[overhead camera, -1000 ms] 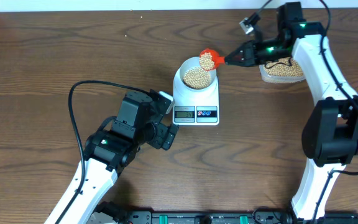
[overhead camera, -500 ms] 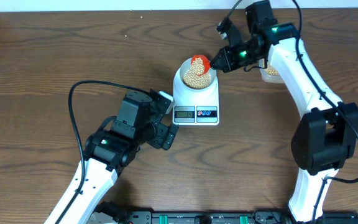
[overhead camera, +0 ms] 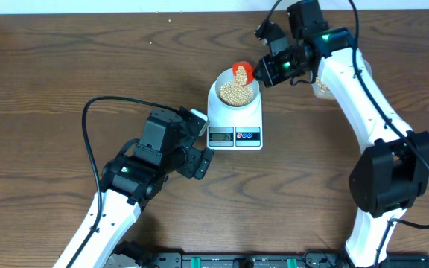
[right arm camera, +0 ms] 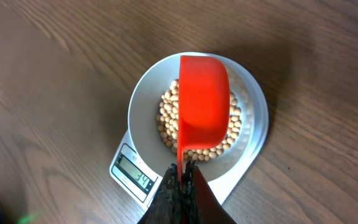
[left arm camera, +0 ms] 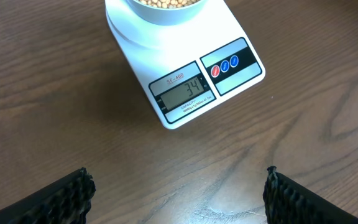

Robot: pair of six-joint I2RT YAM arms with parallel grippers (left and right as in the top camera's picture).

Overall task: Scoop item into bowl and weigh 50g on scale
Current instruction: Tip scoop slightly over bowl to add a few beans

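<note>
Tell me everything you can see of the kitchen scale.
The scale is a flat white rectangle, plastic by its look, lying level on the wooden table. Its front carries a grey display reading 34 and a black panel with three round buttons, one red, two blue. The pale bowl of beans stands on its rear part; nothing else touches it.

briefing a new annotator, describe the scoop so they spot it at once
On the brown wooden table, find the flat white digital scale near the middle, carrying a small pale round bowl of tan beans. Over that bowl hangs the orange-red plastic scoop, its thin handle pinched in the right arm's shut jaws. Its vivid colour stands out against white and tan neighbours.
</note>
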